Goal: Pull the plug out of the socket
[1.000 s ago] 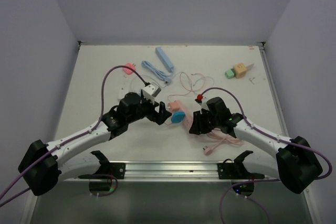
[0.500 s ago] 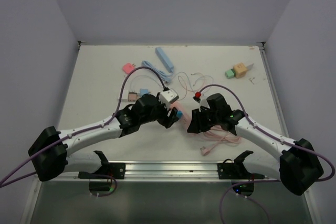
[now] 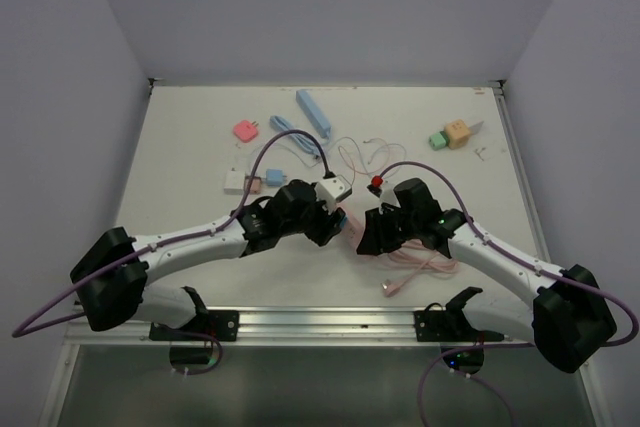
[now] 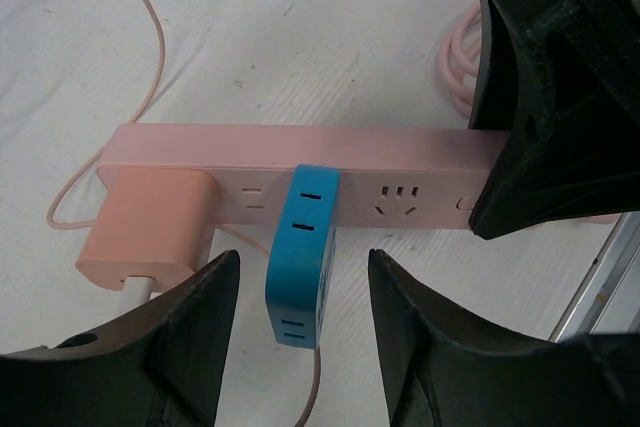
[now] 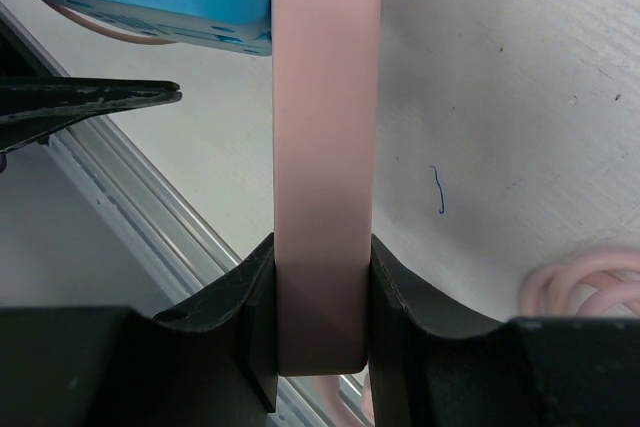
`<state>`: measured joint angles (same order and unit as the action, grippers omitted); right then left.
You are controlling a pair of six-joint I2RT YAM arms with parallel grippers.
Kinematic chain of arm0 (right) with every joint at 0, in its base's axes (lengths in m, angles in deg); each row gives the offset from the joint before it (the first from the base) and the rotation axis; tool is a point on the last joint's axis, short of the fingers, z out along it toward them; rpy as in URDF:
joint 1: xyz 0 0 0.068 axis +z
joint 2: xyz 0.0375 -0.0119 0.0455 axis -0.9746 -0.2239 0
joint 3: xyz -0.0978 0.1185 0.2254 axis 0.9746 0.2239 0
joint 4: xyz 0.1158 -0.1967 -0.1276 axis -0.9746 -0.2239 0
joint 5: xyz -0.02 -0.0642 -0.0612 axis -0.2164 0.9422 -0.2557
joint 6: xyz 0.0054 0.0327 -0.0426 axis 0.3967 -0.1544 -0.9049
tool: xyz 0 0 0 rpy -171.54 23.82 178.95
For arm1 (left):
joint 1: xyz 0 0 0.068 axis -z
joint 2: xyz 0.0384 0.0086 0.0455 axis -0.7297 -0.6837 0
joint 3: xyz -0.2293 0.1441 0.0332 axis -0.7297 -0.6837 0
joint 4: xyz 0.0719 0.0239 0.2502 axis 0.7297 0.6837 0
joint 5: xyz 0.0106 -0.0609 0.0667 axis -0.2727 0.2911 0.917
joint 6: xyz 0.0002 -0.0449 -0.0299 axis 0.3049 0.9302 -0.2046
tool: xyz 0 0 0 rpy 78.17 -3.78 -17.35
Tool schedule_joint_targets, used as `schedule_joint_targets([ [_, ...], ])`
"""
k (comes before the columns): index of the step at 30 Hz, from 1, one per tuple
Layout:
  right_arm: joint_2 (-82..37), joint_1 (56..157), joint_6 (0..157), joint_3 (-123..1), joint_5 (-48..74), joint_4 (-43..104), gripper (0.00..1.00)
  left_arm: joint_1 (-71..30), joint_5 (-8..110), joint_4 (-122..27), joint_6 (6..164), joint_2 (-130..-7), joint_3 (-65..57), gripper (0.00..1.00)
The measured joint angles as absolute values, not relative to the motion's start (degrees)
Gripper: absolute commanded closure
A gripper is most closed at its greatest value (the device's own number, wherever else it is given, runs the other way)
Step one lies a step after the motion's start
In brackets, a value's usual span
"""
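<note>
**Risks, left to right.** The left gripper [image 4: 302, 262] straddles the blue plug [image 4: 302, 247] without touching it. If it closes off-centre, or too near the plug's free end, its fingers [image 4: 190, 337] would likely slide along the smooth sides and leave the plug seated. The pink adapter [image 4: 150, 219] sits just beside the plug at the left end of the strip and could be nudged as the gripper closes. The pink power strip [image 4: 420, 162] is gripped only at its right end. A pull out of line with the pins may therefore twist it in the right gripper [image 5: 320, 307] or drag it over the table [image 3: 200, 147]

**Fingers.** Left gripper: spread wide, one finger on each side of the plug with a clear gap on both sides, holding nothing. Right gripper: pinched on the end of the strip, both fingers pressed against its long sides

**Location.** The plug sits in the strip's middle outlet, between the adapter and an unused outlet. The strip lies near the front centre of the table, between the two grippers
</note>
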<state>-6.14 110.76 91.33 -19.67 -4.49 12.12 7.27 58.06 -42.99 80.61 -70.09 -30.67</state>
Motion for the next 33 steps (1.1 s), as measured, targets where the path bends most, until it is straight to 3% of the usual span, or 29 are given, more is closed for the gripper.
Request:
schedule_joint_targets([
  [8, -6.1, 110.8, 91.3, -19.7, -4.5, 12.2, 1.0, 7.7, 58.1, -42.3, 79.9, -71.8, -30.6, 0.67],
  [12, -6.1, 110.7, 91.1, -19.7, -4.2, 12.5, 1.0, 7.7, 58.0, -42.1, 79.9, -71.8, -30.4, 0.92],
  [14, -6.1, 110.8, 91.0, -19.7, -3.6, 12.5, 1.0, 7.9, 58.1, -42.0, 79.8, -71.6, -30.4, 0.99],
  [27, -11.1, 112.3, 90.9, -20.0, -2.9, 17.6, 1.0, 7.5, 59.7, -39.1, 79.8, -67.4, -32.2, 1.0],
  [33, -15.3, 110.2, 93.0, -19.0, 8.8, 14.9, 1.0, 7.7, 57.3, -39.1, 80.2, -61.9, -32.5, 1.0],
])
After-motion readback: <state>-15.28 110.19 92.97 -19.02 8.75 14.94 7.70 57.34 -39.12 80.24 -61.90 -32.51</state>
